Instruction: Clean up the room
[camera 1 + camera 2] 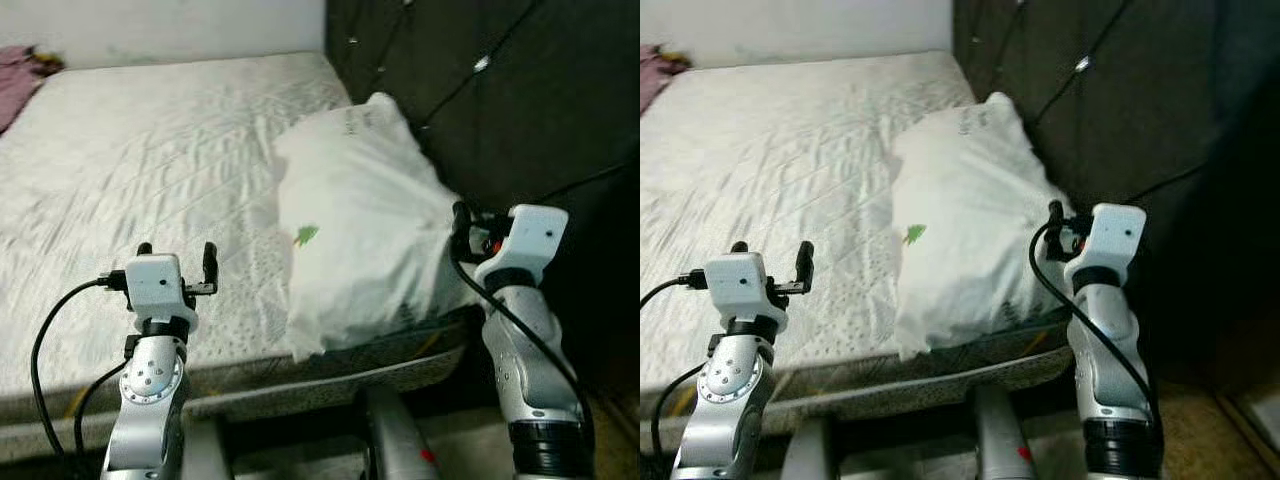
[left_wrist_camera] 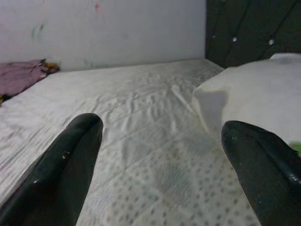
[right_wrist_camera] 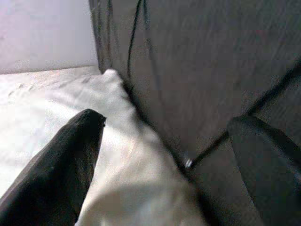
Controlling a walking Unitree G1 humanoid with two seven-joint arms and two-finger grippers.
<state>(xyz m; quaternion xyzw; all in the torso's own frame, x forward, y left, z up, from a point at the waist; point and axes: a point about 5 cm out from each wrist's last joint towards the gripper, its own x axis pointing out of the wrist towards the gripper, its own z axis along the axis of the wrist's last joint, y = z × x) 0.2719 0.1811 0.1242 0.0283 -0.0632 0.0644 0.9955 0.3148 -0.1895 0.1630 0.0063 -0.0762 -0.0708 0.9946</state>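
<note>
A white pillow (image 1: 360,220) with a small green mark lies at the right end of a white quilted mattress (image 1: 150,160), against a dark tufted headboard (image 1: 500,100). My left gripper (image 1: 178,252) hovers open over the mattress near its front edge, left of the pillow, with nothing between its fingers (image 2: 70,165). At the pillow's right edge, beside the headboard, my right gripper (image 3: 164,122) stands open; one finger is over the pillow (image 3: 127,155) and the other is before the headboard. A crumpled purple cloth (image 1: 20,75) lies at the far left corner of the bed.
A white wall (image 2: 117,28) stands behind the bed. Dark seams run across the headboard. The bed's front edge and frame (image 1: 330,380) are just below my arms, with bare floor (image 1: 460,435) beneath.
</note>
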